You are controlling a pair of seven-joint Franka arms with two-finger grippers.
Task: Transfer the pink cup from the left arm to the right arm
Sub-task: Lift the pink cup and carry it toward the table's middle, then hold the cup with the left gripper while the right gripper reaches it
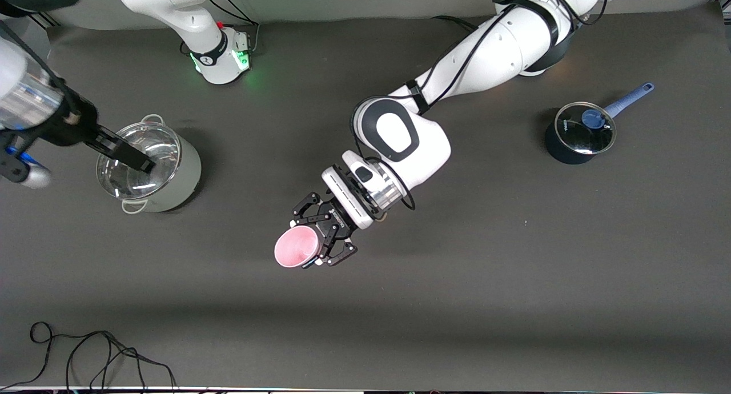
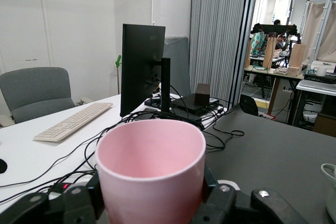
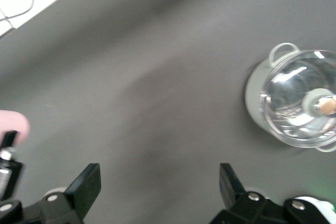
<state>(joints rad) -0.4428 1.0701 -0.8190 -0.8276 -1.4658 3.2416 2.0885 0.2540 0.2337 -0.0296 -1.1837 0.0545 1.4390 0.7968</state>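
While the left arm (image 1: pixel 485 57) stretches well above mid-table, wrist rolled sideways, the left gripper (image 1: pixel 320 237) clamps the pink cup (image 1: pixel 296 246), mouth tipped outward. Right gripper (image 1: pixel 123 151) hovers wide open, empty, over bare table beside the grey lidded pot (image 1: pixel 149 165).

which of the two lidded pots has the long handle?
The small dark blue pot toward the left arm's end of the table: a long blue handle sticks out. The bigger grey pot has two short loop handles.
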